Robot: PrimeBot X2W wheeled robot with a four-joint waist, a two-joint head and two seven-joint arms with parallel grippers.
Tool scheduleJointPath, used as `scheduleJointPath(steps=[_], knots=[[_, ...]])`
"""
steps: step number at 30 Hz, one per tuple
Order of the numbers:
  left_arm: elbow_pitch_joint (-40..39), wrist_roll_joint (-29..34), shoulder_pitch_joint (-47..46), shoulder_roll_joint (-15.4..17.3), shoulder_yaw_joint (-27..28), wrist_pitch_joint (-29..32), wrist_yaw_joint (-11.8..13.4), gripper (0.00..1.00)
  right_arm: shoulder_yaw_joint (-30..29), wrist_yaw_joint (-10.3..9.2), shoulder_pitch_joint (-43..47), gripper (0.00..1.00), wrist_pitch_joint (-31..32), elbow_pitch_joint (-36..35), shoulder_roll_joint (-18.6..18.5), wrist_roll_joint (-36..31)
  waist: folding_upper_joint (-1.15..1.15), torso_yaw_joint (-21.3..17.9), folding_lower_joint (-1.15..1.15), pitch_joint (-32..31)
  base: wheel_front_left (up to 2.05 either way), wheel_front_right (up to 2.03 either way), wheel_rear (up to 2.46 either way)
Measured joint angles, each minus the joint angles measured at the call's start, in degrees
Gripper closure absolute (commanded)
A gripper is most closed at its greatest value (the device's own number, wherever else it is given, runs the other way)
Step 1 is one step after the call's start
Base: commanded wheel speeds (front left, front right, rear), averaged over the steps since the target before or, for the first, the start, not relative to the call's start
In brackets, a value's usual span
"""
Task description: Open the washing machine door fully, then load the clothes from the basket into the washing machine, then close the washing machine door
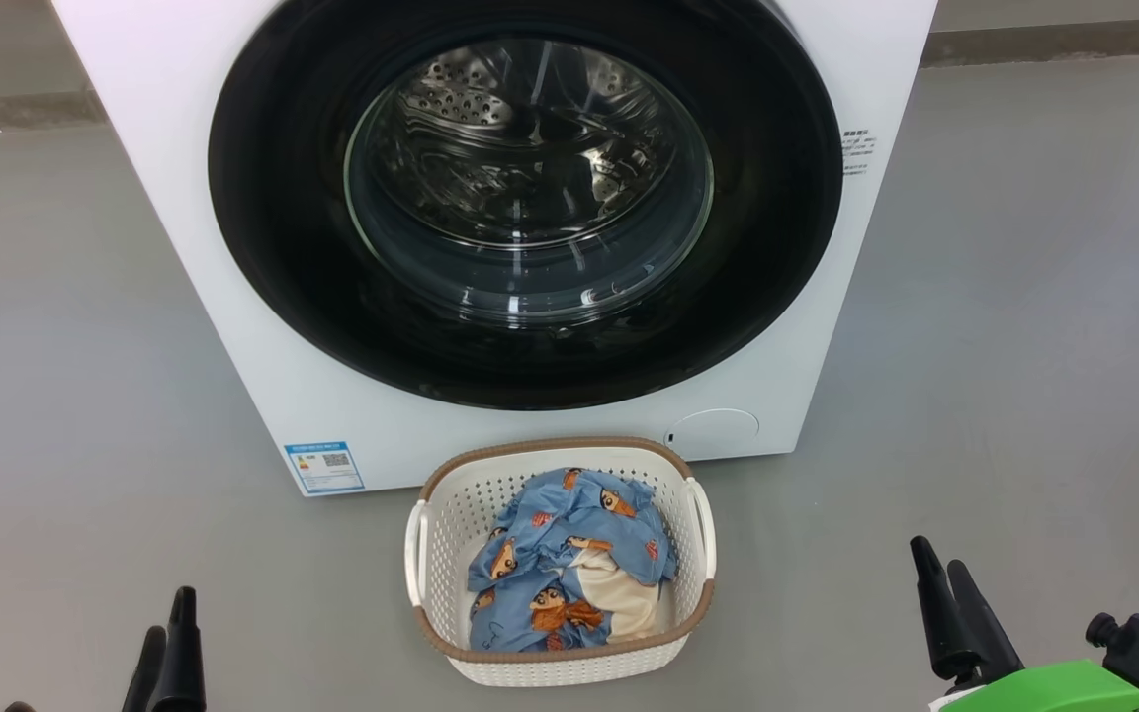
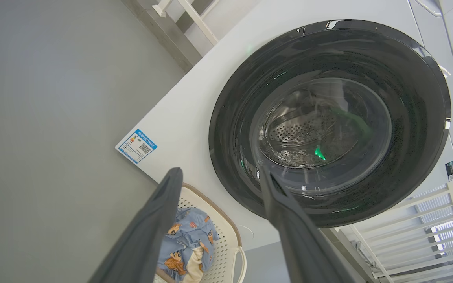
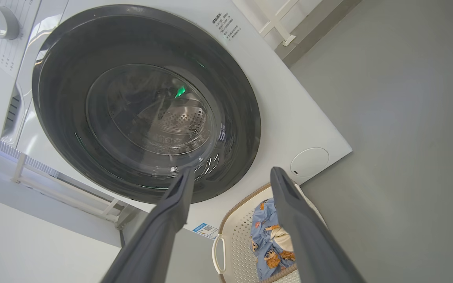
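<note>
Two grippers hang empty with their fingers spread wide. The left gripper (image 1: 170, 611) and the right gripper (image 1: 935, 554) flank the basket (image 1: 451, 494), which sits on the floor between them and a little ahead, with the clothes (image 1: 569, 554) bundled inside. Beyond both sets of fingertips stands the washing machine (image 1: 184, 148). The washing machine door (image 1: 263, 198) is shut flush, so loading cannot start. This low, open stance probably leaves either arm free to reach the door's rim first.
</note>
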Motion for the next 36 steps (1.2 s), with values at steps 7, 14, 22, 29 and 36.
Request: scheduleJointPath(steps=[7, 14, 22, 29, 36], knots=[[-0.01, 4.15, 0.01, 0.55, -0.64, -0.89, 0.0, 0.0, 0.22, 0.0, 0.02, 0.0, -0.98, 0.03, -0.02, -4.99, 0.0, 0.12, 0.0, -0.09, 0.0, 0.0, 0.0], [0.01, 8.66, 0.15, 2.07, -1.45, -2.05, 0.0, 0.0, 0.43, 0.0, 0.2, 0.0, -2.05, 0.56, -0.04, -11.1, 0.0, 0.09, 0.0, -0.13, 0.0, 0.0, 0.0], [0.18, 13.59, 0.26, 2.78, -2.04, -3.47, 0.0, 0.0, 0.6, 0.0, 0.23, 0.0, -3.48, 1.35, -0.35, -16.88, 0.0, 0.09, 0.0, -0.26, 0.0, 0.0, 0.0], [0.09, 19.06, 1.16, 4.23, -3.43, -4.56, -0.01, 0.0, 1.09, 0.0, 0.23, 0.0, -4.59, 1.78, -0.46, -22.51, 0.0, 0.27, 0.0, -0.37, 0.0, 0.0, 0.0], [-0.3, 24.26, 1.29, 5.38, -4.45, -5.65, -0.01, 0.0, 1.63, 0.0, 0.23, 0.0, -5.68, 2.04, -0.48, -27.59, 0.0, 0.47, 0.0, -0.44, 0.0, 0.0, 0.0]])
